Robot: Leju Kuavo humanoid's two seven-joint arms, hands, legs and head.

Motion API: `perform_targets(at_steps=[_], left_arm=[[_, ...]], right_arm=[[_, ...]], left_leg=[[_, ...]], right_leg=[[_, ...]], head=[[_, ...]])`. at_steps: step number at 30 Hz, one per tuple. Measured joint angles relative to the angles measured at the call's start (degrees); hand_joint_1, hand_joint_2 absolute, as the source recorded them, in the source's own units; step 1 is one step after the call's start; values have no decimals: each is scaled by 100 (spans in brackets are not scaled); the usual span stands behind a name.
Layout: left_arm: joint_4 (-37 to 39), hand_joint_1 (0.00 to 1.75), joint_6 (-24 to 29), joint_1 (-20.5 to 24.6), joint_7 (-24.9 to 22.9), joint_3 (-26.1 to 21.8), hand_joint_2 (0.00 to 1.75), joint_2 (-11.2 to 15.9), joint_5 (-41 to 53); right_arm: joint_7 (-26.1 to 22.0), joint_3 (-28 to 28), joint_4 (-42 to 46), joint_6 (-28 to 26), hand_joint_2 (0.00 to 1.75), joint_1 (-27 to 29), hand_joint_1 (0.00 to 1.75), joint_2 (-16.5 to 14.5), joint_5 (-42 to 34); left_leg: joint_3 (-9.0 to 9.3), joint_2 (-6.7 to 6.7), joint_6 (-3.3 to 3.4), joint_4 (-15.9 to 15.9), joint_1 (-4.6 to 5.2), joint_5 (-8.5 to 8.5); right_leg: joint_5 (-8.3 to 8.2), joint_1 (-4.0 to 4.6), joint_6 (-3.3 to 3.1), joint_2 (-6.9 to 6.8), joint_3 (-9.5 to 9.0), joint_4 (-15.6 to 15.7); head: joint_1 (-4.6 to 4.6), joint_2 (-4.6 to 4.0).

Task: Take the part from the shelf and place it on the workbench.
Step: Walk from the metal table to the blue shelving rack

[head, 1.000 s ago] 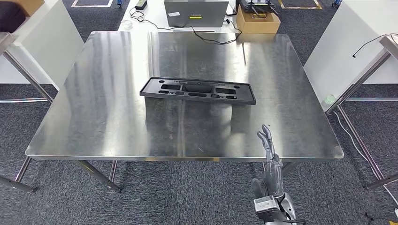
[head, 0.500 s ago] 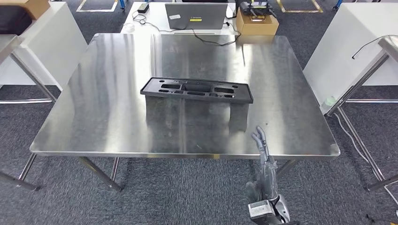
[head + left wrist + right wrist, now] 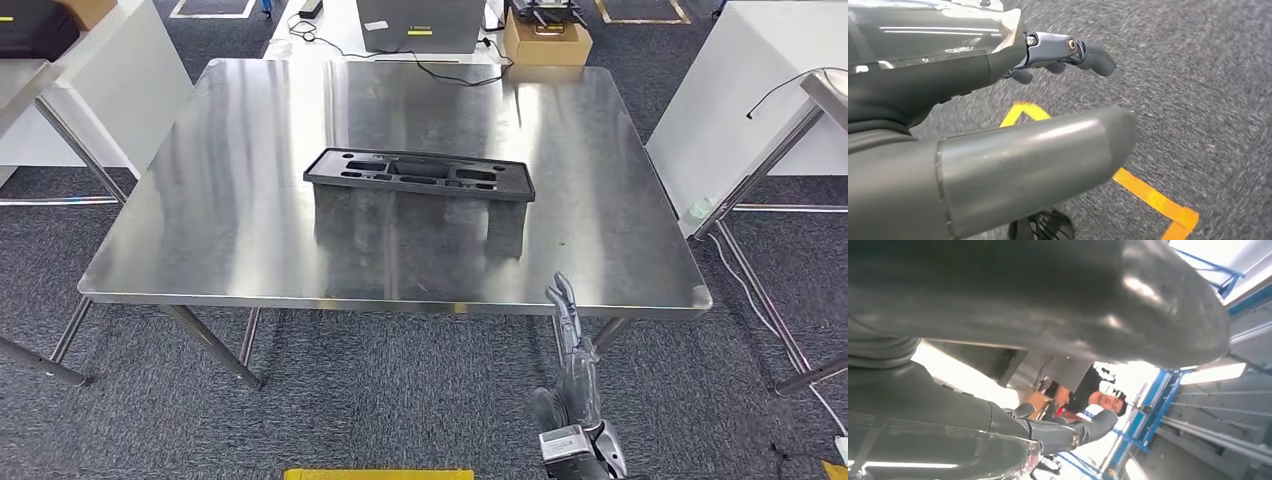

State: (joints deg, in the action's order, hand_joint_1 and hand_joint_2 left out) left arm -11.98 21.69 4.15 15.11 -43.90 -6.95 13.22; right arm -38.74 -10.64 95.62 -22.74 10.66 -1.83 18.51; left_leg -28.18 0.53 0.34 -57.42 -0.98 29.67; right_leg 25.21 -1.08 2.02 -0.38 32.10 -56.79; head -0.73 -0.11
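Note:
The part (image 3: 420, 174), a long black plastic tray with several recesses, lies flat near the middle of the steel workbench (image 3: 230, 200). My right hand (image 3: 570, 340) is raised below the bench's near edge, fingers straight and apart, holding nothing; the right wrist view shows the same empty hand (image 3: 923, 400). In the left wrist view my left hand (image 3: 948, 85) hangs over grey carpet with its fingers (image 3: 1093, 55) stretched out and nothing in it.
A laptop (image 3: 420, 25), a cardboard box (image 3: 547, 42) and a black cable lie beyond the bench's far edge. White cabinets (image 3: 100, 90) flank the bench, with another table's legs (image 3: 760, 180) at the right. Yellow floor tape (image 3: 378, 474) is close below. A person (image 3: 1083, 390) stands in the background.
The whole picture has shifted: the camera has drawn back from the bench, and yellow tape now shows at the bottom. My right hand has barely moved.

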Motion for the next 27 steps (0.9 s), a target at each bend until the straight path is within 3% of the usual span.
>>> perform_targets(at_steps=[2,3,5,7,8,9,10,11,13,15,16,18,19,21,22,23,24,25,27], left_arm=[[0,0,-25,1,-1,5,0,0,33],[-1,0,-38,5,-1,9,0,-4,49],[-2,0,-57,12,-5,15,0,-9,82],[-2,0,-60,14,-18,22,0,-8,113],[-2,0,-61,13,-31,28,0,-8,134],[-2,0,-64,13,-46,36,0,-10,157],[-1,0,-68,13,-58,43,0,-13,184],[-1,0,-72,13,-68,49,0,-15,210],[-2,0,-70,15,-75,52,0,-39,251],[-2,0,-64,18,-79,52,0,-59,287],[-2,0,-62,18,-80,52,0,-62,302],[-2,0,-61,5,-83,54,0,-59,312],[-2,0,-61,-6,-83,54,0,-58,313],[-2,0,-60,-19,-85,54,0,-51,321],[-2,0,-60,-20,-85,54,0,-49,332],[-2,0,-60,-20,-86,54,0,-45,348],[-2,0,-56,-20,-86,54,0,-45,370],[-2,0,-51,-20,-87,54,0,-46,390],[-2,0,-27,-19,-102,54,0,-54,425]], right_arm=[[25,29,14,1,0,61,0,1,70],[48,53,16,1,0,91,0,2,105],[98,99,14,9,0,133,0,4,150],[189,130,-5,31,0,149,0,7,219],[275,149,-42,75,0,148,0,8,260],[370,174,-106,149,0,139,0,9,286],[456,201,-204,253,0,118,0,7,282],[533,233,-352,354,0,76,0,0,282],[639,317,-794,475,0,-90,0,-32,340],[654,426,-1397,511,0,-314,0,-87,398],[614,478,-1693,525,0,-405,0,-118,389],[546,558,-2173,531,0,-535,0,-168,370],[534,583,-2354,543,0,-583,0,-195,357],[553,631,-2641,691,0,-658,0,-254,230],[592,667,-2802,799,0,-695,0,-281,133],[650,718,-3031,860,0,-754,0,-307,70],[720,781,-3349,823,0,-847,0,-328,68],[791,853,-3737,719,0,-963,0,-346,106],[1014,1017,-4642,429,0,-1232,0,-364,241]], left_leg=[[-62,-10,102,14,21,-61],[-108,-20,167,29,25,-105],[-231,-48,290,61,28,-213],[-384,-65,338,58,60,-322],[-466,-72,343,55,76,-382],[-536,-77,344,50,91,-441],[-596,-79,342,45,104,-497],[-651,-77,337,42,118,-552],[-727,-75,308,36,144,-658],[-754,-80,255,51,150,-764],[-758,-79,219,67,147,-817],[-806,-61,149,43,128,-804],[-859,-47,112,-62,120,-653],[-1021,-31,43,-594,89,-82],[-1100,-30,9,-964,67,181],[-1150,-32,-25,-1303,44,319],[-1139,-33,-56,-1514,18,303],[-1045,-35,-83,-1542,-13,170],[-588,-37,-143,-1002,-79,-118]], right_leg=[[-40,7,87,6,26,-4],[18,7,104,13,73,-61],[389,8,57,24,249,-473],[875,8,10,29,481,-1222],[994,10,29,29,531,-1530],[989,13,72,29,496,-1673],[880,20,123,29,355,-1600],[731,34,155,29,103,-1309],[594,87,99,29,-547,-359],[625,138,-6,30,-888,258],[620,153,-41,28,-900,338],[510,81,-123,17,-817,352],[439,46,-181,8,-763,365],[304,15,-247,-9,-625,372],[246,17,-256,-16,-553,367],[190,17,-241,-24,-489,355],[138,13,-221,-31,-418,330],[97,3,-197,-36,-344,290],[49,-22,-154,-41,-181,159]], head=[[-15,0],[-16,0],[-34,0],[-54,0],[-57,0],[-58,0],[-62,0],[-64,0],[-67,0],[-61,0],[-59,0],[-54,0],[-44,0],[-17,0],[-6,0],[-2,0],[1,0],[3,0],[7,0]])
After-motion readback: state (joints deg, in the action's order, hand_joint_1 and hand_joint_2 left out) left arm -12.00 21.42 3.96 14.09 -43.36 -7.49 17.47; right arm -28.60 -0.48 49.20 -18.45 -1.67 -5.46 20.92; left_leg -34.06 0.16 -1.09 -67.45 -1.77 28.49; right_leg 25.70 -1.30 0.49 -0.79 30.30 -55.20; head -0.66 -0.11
